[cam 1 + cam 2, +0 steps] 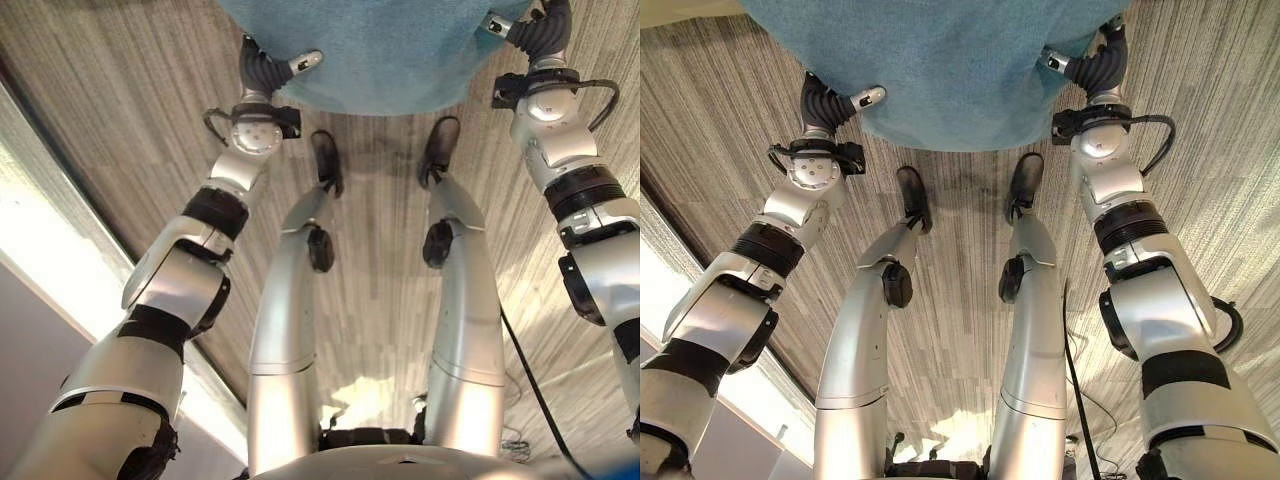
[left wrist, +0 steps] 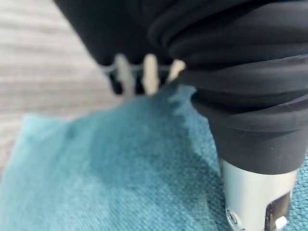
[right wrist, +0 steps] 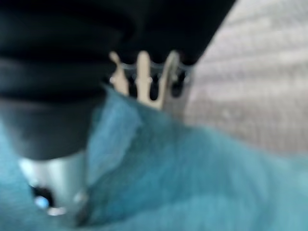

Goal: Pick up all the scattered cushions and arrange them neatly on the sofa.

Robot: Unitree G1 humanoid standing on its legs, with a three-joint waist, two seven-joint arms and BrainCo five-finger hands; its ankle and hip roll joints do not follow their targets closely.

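A teal cushion (image 1: pixel 370 50) hangs in front of me above the floor, held by its two side edges. My left hand (image 1: pixel 262 72) grips the left edge, thumb lying on the cushion's top face and fingers (image 2: pixel 150 79) tucked round the edge. At the right edge my right hand (image 1: pixel 1095 65) holds the same way, with its fingers (image 3: pixel 143 77) curled at the cloth's rim. Close up, the teal cloth (image 2: pixel 120 178) spreads out past the left hand's cover. The cushion's far part runs out of view at the top.
Grey striped carpet (image 1: pixel 120 100) covers the floor below. A bright pale band (image 1: pixel 60 230) runs diagonally along the left side, like a wall base or a lit ledge.
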